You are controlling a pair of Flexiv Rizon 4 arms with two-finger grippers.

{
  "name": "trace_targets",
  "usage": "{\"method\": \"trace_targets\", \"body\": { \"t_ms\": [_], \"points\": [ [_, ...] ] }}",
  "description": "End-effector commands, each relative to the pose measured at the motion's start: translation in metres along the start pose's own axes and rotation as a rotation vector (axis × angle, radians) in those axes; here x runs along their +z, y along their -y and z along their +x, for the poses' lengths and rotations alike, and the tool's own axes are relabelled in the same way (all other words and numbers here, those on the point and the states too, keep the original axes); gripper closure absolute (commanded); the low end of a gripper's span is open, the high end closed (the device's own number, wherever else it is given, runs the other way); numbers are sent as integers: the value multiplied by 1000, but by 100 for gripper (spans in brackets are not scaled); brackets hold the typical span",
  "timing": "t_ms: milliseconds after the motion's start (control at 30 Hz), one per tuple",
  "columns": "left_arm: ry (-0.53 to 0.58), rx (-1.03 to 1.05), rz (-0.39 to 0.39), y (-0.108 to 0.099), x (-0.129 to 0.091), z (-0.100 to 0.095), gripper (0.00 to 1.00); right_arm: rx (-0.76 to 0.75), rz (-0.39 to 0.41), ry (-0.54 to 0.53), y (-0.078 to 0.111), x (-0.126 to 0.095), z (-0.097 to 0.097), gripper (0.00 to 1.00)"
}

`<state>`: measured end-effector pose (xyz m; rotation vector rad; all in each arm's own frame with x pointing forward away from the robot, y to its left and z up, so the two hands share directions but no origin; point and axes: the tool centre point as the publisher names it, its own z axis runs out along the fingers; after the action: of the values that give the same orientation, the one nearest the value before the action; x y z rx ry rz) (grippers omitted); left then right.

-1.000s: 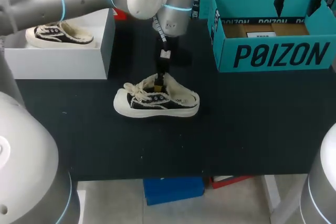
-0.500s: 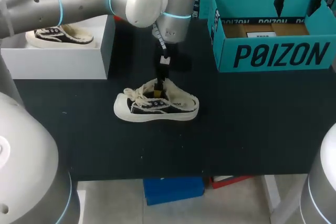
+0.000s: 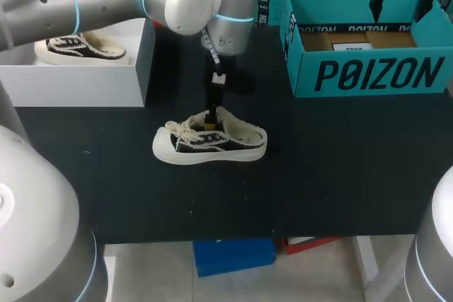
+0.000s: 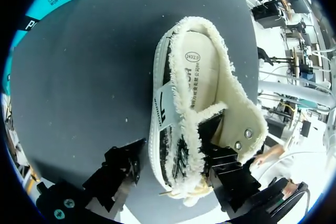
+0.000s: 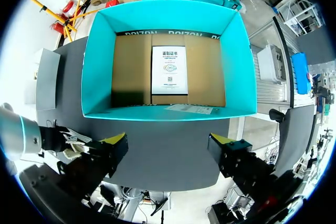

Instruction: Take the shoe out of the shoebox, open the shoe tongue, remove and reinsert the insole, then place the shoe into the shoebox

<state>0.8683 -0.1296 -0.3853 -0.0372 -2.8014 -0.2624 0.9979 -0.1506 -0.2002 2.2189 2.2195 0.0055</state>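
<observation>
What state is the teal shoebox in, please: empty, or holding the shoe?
Empty of shoes: the shoebox holds only paper sheets, while the shoe sits out on the table.

- The table (image 3: 340, 167) had a dark matte top that filled the middle of the frame, with its front edge running across the lower part.
- The shoe (image 3: 212, 143) rested sole-down on the top just left of centre. Its toe pointed to the left and its laces were loose.
- The shoebox (image 3: 368, 76) was teal and open. It stood upright on the top at upper right, well apart from the shoe.
- The white box (image 3: 78, 83) stood on the top at upper left.
</observation>
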Motion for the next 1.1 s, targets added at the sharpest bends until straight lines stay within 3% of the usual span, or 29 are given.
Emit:
{"method": "trace_targets", "body": {
  "t_ms": [33, 500, 767, 1100],
  "points": [
    [38, 13, 4, -7, -9, 9, 0, 0, 1, 0, -1, 0, 0, 0],
    [141, 24, 31, -26, -47, 33, 0, 0, 1, 0, -1, 0, 0, 0],
    [265, -15, 105, -56, -76, 63, 0, 0, 1, 0, -1, 0, 0, 0],
    [374, -21, 288, -90, -73, 88, 0, 0, 1, 0, -1, 0, 0, 0]
  ]
}}
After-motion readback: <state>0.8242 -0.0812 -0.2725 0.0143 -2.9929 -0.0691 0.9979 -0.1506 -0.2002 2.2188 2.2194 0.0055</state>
